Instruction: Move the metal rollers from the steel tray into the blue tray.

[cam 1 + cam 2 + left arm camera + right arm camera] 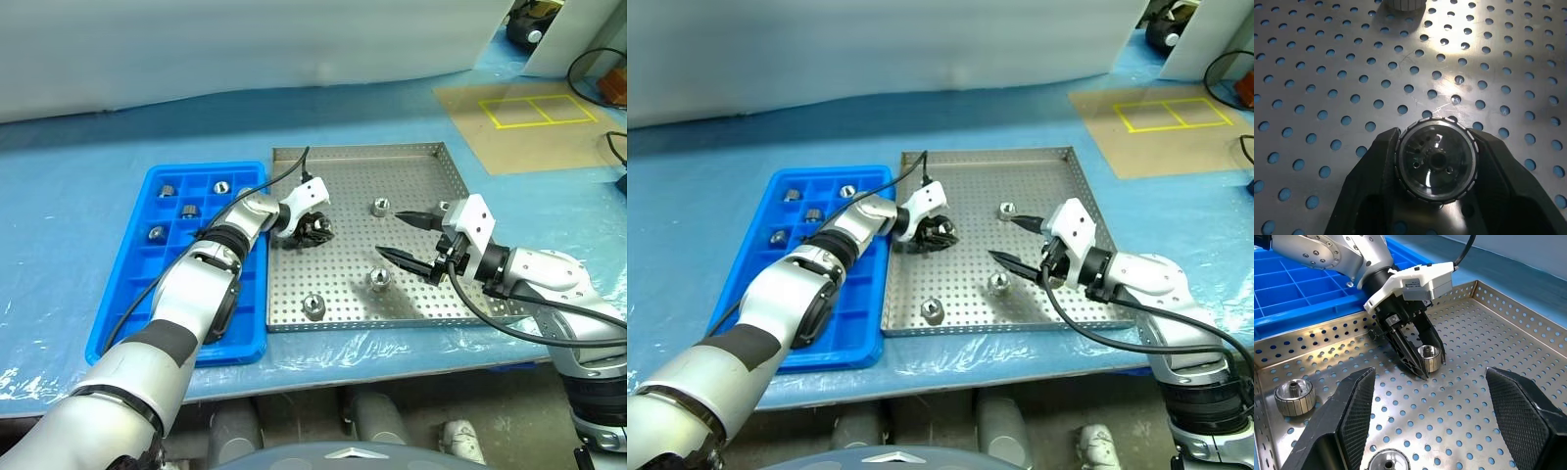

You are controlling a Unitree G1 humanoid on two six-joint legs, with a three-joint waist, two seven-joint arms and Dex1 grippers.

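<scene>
The steel tray (411, 162) lies in the middle of the blue-covered table, with the blue tray (132, 294) against its left side. My left gripper (315, 230) is down on the steel tray's left part and shut on one metal roller (1436, 161), which sits between the two black fingers (1371, 176) on the perforated floor. That roller (1430, 356) also shows in the right wrist view. Four loose rollers (380, 207) (378, 279) (313, 305) stand in the steel tray. Several rollers (189, 211) sit in the blue tray's far compartments. My right gripper (387, 232) hovers open over the tray's right part, holding nothing.
A brown board with a yellow taped rectangle (534, 110) lies at the far right. Black cables (612, 147) run along the right edge. The table's front edge is close below both trays.
</scene>
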